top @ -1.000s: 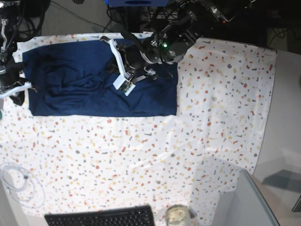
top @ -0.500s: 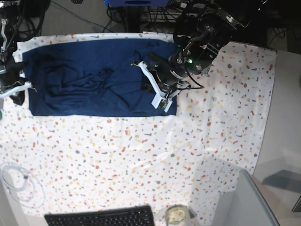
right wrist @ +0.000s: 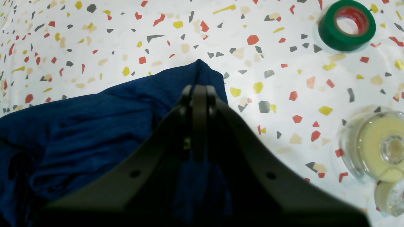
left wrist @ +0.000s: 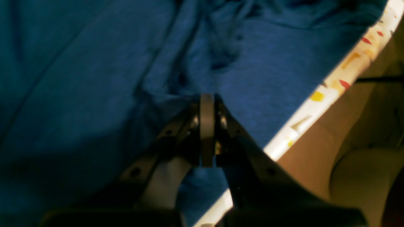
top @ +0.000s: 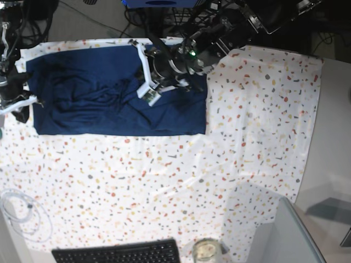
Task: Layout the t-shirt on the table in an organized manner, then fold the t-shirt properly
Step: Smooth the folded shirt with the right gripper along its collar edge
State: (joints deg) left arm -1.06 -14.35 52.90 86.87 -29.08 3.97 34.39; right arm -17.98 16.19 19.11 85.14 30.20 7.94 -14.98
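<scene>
Shirt: the t-shirt (top: pixel 109 104) lies as a wide navy band along the far edge of the worktop (top: pixel 219 164), filling the far-left corner area; its near edge is straight, its middle heaped in creases.
Left pincer: my left pincer (left wrist: pixel 206 104) is pressed together, tip in the air above the folds near the shirt's far right part; the wrist view suggests it holds no cloth, but I cannot tell for sure.
Right pincer: my right pincer (right wrist: pixel 199 90) is pressed together above the shirt's left end corner, which pokes out just past its tip; cloth seems to lie free under it, though I cannot be certain.
Step in hand: I judge this as spreading, not yet folding.
How to do it well: I would hold the left end steady as an anchor and draw the bunched middle outward low along the worktop, so thin knit slides without dragging the lower layer.
Watch for: the tape rolls (right wrist: pixel 375 142) and green tape (right wrist: pixel 347 25) near the left end; I would keep cloth off them.
Check: creases in the middle flat before any fold.
</scene>
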